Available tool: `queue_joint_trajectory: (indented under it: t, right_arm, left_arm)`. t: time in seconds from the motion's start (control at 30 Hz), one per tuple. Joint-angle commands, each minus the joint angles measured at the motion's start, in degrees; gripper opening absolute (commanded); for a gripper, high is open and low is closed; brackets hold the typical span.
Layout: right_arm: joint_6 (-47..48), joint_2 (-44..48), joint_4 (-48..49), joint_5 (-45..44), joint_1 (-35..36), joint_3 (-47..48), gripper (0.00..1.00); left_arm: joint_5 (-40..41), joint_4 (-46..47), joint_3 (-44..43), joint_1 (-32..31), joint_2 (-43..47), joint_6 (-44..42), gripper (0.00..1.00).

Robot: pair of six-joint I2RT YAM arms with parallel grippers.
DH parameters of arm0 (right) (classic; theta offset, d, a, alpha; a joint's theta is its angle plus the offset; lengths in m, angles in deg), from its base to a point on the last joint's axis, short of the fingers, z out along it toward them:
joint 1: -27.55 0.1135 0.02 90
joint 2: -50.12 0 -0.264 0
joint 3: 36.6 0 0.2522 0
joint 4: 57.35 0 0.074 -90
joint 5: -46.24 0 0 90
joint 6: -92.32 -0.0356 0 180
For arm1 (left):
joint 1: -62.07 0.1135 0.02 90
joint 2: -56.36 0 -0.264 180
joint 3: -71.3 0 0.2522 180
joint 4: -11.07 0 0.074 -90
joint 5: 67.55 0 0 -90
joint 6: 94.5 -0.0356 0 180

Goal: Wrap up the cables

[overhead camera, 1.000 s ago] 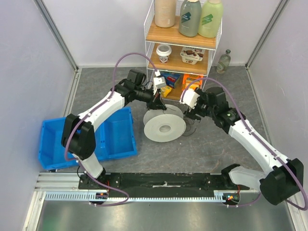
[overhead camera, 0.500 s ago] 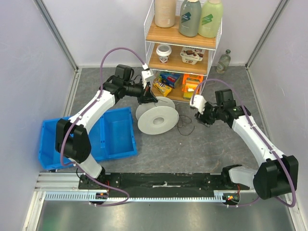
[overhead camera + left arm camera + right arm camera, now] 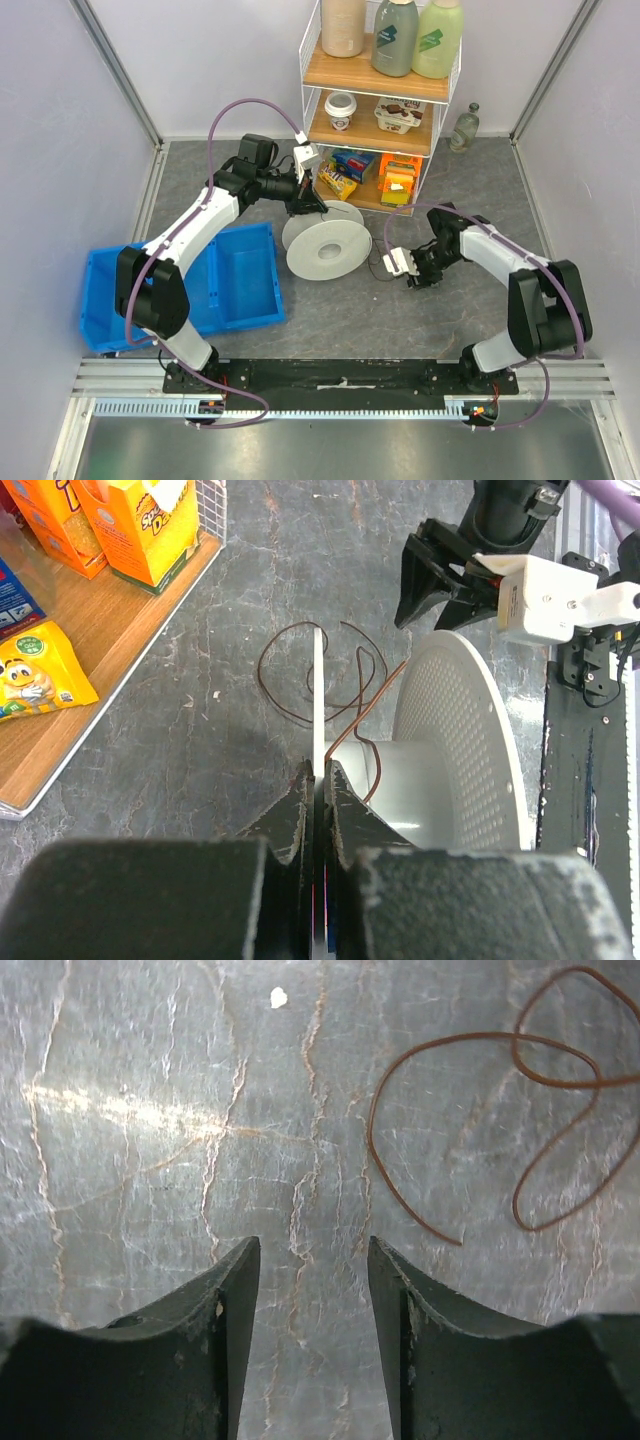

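The cable is one very thin dark brown wire (image 3: 383, 264) in loose loops on the floor, right of the white spool (image 3: 325, 245). In the left wrist view the wire (image 3: 290, 665) runs from its loops up onto the spool's core (image 3: 390, 775). My left gripper (image 3: 305, 205) is shut on the edge of the spool's far flange (image 3: 318, 700). My right gripper (image 3: 410, 277) is open and empty, low over the floor beside the loops. In the right wrist view the wire (image 3: 371, 1135) lies ahead and to the right of the open gripper (image 3: 312, 1260).
A wire shelf rack (image 3: 375, 110) with snack packs and bottles stands right behind the spool. A blue bin (image 3: 235, 285) sits to the left. A small glass bottle (image 3: 465, 128) stands by the back wall.
The left gripper pulled the spool a little to the left, then held still. The right gripper came away from the spool and dropped to the floor beside the wire loops.
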Motion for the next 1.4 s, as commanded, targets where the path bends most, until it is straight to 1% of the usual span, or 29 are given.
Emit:
queue_joint_trajectory:
  t: [0.0,0.3,0.67,0.87,0.93,1.03,1.1,1.2,1.27,1.37]
  right_arm:
    - [13.71,-3.55,-4.37,1.57,0.19,3.76,0.56]
    - [14.69,-10.84,-4.90,2.02,0.45,10.35,0.56]
    - [14.87,-16.30,-6.04,0.17,2.38,13.17,0.56]
    - [12.67,-21.04,-10.08,-0.88,2.56,17.12,0.54]
    - [12.67,-21.57,-9.82,-2.20,2.65,16.95,0.47]
    - [12.05,-21.40,-9.91,-3.52,2.65,16.16,0.40]
    - [11.70,-20.18,-9.74,-4.40,2.65,13.71,0.35]
    - [11.44,-17.45,-9.39,-5.89,2.65,10.46,0.29]
    - [10.65,-15.96,-8.68,-6.51,2.56,8.43,0.23]
    - [8.98,-15.34,-7.63,-6.86,2.65,6.85,0.06]
  left_arm:
    - [-2.31,2.18,-1.02,0.24,0.81,2.43,0.02]
    - [-3.01,2.54,-1.38,0.33,0.02,2.88,0.02]
    - [-3.19,2.45,-1.47,0.33,-0.42,3.05,0.02]
    - [-3.01,2.45,-1.82,0.33,-0.77,3.40,0.02]
    - [-2.93,2.45,-1.90,0.33,-0.95,3.31,0.02]
    - [-2.84,2.36,-2.17,0.50,-1.03,3.31,0.02]
    - [-2.75,2.10,-2.34,0.51,-0.95,3.31,0.02]
    - [-2.75,1.92,-2.34,0.86,-0.77,3.14,0.02]
    - [-2.84,1.75,-2.34,0.77,-0.77,2.87,0.02]
    - [-2.93,1.83,-2.17,0.77,-0.77,2.96,0.02]
